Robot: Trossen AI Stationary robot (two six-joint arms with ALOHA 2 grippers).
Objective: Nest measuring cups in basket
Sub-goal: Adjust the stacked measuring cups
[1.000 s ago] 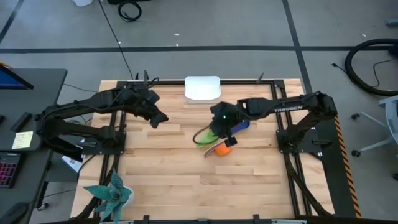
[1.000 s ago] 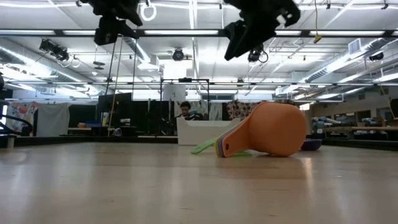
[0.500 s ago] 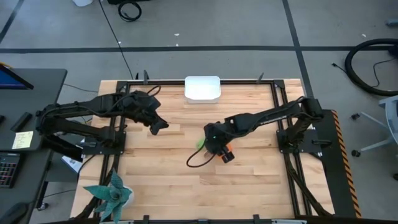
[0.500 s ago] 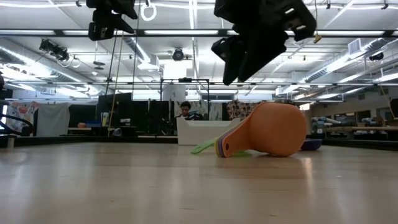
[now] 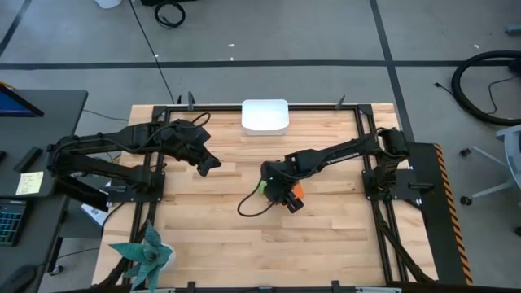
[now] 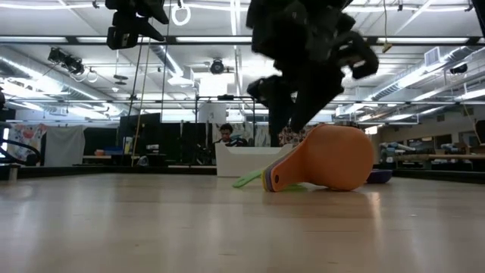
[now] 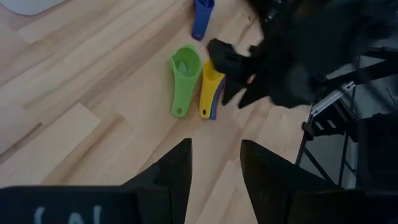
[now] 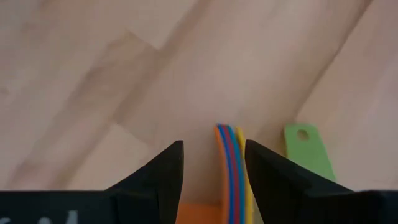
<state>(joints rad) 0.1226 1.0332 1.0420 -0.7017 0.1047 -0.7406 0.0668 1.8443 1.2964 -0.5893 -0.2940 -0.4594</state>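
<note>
Measuring cups [image 7: 210,93] are being left lying stacked on their side mid-tabletop [image 5: 212,236], beside a green cup [image 7: 184,78], well apart from the white basket [image 5: 264,115]. The right gripper [image 8: 214,165] is being held open just above the stacked handles, while the left gripper [image 7: 214,171] is being kept open and empty above the tabletop's left half.

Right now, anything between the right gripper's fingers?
No. In the right wrist view the open right gripper is above the stacked handles of the nested measuring cups, orange, red, blue and yellow; the green cup's handle lies just outside.
</note>
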